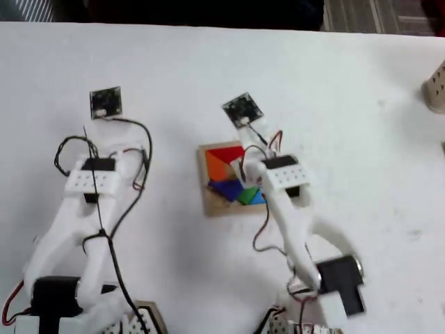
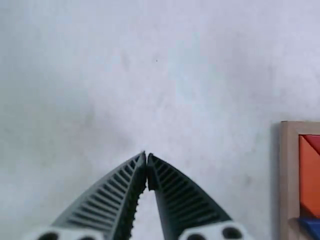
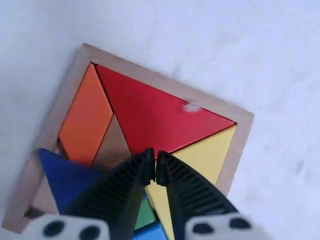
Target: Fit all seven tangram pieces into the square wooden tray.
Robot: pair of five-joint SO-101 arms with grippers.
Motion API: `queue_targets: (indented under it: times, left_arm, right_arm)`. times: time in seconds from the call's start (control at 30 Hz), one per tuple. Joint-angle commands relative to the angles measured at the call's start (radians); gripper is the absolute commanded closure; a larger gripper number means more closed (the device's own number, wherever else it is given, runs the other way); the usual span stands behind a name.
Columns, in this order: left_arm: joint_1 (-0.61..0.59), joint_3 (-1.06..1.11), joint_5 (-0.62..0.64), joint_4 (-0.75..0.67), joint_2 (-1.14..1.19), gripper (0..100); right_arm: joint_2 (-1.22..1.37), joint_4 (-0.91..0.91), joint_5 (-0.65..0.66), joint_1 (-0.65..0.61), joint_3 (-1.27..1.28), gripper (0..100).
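Your right gripper (image 3: 154, 167) has its jaws pressed together with nothing between them. The tips sit over the middle of the wooden tray (image 3: 165, 80), where the red triangle (image 3: 155, 117) meets the yellow triangle (image 3: 205, 155). You cannot tell whether the tips touch the pieces or hang just above them.

Beside the red triangle lies the orange piece (image 3: 85, 125), with a wedge of bare wood (image 3: 112, 145) showing between the two. The blue triangle (image 3: 62, 175) lies next to the jaws, one corner over the tray's rim. A green piece (image 3: 145, 212) and a light blue piece (image 3: 150, 232) show under the fingers, mostly hidden.

In the high view the tray (image 1: 204, 182) lies near the middle of the white table (image 1: 348, 104), under your right arm's wrist.

Your left gripper (image 2: 146, 172) is also closed, tips meeting on nothing, over bare table. It is well to the left of the tray, whose edge (image 2: 286, 175) shows off to its right.
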Motion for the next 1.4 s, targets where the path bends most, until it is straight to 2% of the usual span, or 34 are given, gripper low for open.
queue_targets:
  times: [0.0, 0.63, 1.03, 1.2, 1.37]
  left_arm:
    - [0.002, -0.003, 0.003, -0.021, -0.041, 98]
    - [0.002, -0.003, 0.003, -0.025, -0.036, 98]
    - [0.002, 0.000, 0.003, -0.025, -0.036, 98]
    - [0.002, 0.003, 0.003, -0.025, -0.036, 98]
    - [0.002, 0.003, 0.003, -0.025, -0.036, 98]
  right_arm:
    - [0.056, 0.022, 0.018, -0.005, -0.103, 98.1]
    - [0.044, 0.305, 0.021, -0.012, -0.095, 98.1]
    - [-0.432, 0.206, 0.012, -0.041, 0.276, 98.1]
    - [-0.452, 0.171, -0.044, 0.018, 0.281, 98.1]
    - [-0.450, 0.162, -0.068, -0.045, 0.290, 98.1]
